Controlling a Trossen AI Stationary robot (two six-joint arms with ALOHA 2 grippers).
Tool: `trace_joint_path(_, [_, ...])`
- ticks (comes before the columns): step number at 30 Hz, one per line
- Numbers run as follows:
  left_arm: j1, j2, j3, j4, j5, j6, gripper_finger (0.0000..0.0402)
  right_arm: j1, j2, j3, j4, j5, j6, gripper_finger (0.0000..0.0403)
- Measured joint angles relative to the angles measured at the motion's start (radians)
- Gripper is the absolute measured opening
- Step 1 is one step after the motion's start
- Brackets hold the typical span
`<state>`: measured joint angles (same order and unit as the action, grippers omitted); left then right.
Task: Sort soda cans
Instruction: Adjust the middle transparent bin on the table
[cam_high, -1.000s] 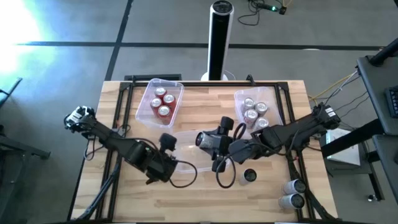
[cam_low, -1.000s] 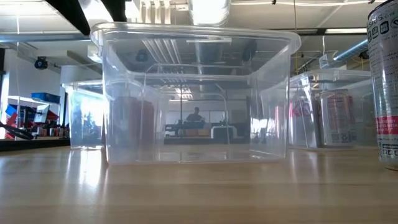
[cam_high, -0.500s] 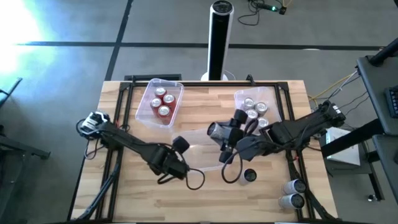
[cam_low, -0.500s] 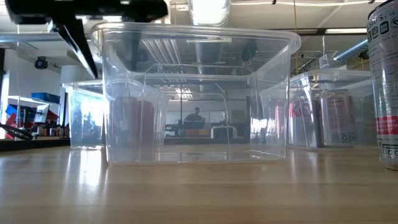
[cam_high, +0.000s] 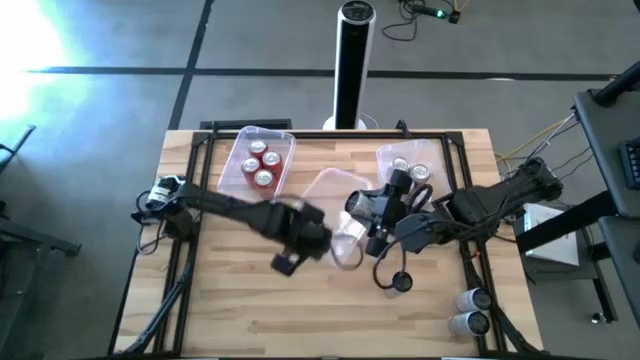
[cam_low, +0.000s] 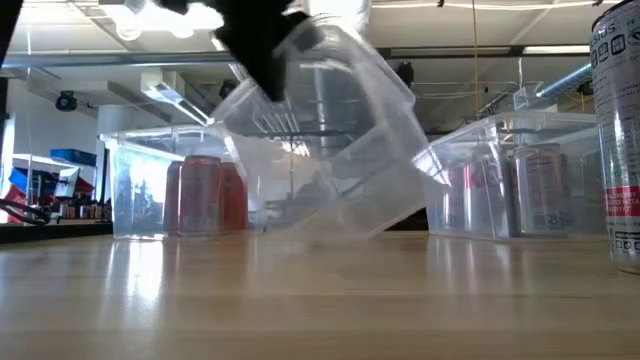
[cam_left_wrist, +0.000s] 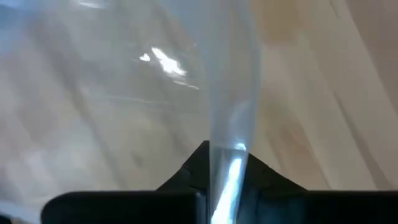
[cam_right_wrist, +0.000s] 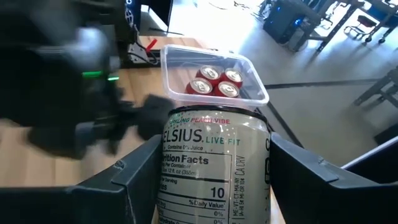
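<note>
Wooden table (cam_high: 250, 320) bears tubs (cam_high: 240, 165) (cans (cam_high: 470, 310) too).

centre: we find the tilted clear tub (cam_high: 335, 215) and both arms crowding it | front-left: we see bare table (cam_high: 215, 310) | front-right: cans (cam_high: 470, 310) stand there

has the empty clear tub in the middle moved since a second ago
Yes. The empty tub, flat on the table before, is now tipped up on one edge, the left gripper clamped on its rim.

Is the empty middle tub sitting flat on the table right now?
No. In the low view the clear tub is tipped up on one edge, its wall pinched by the left gripper.
</note>
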<state>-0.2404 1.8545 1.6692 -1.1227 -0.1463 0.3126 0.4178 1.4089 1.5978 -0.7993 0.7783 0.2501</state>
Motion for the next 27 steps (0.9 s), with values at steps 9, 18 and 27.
trace_joint_path(9, [0.143,0.052,0.082,0.124,-0.084,-0.059,0.0014,0.008,-0.038,0.0,-0.036,0.017,-0.026,0.0236])
trace_joint_path(18, [0.242,0.288,0.357,-0.126,-0.155,-0.156,0.0013,0.005,-0.083,-0.001,-0.097,0.044,-0.064,0.0235])
trace_joint_path(27, [0.247,0.462,0.664,-0.326,-0.118,-0.19,0.0033,0.007,-0.131,-0.001,-0.275,0.057,0.124,0.0235])
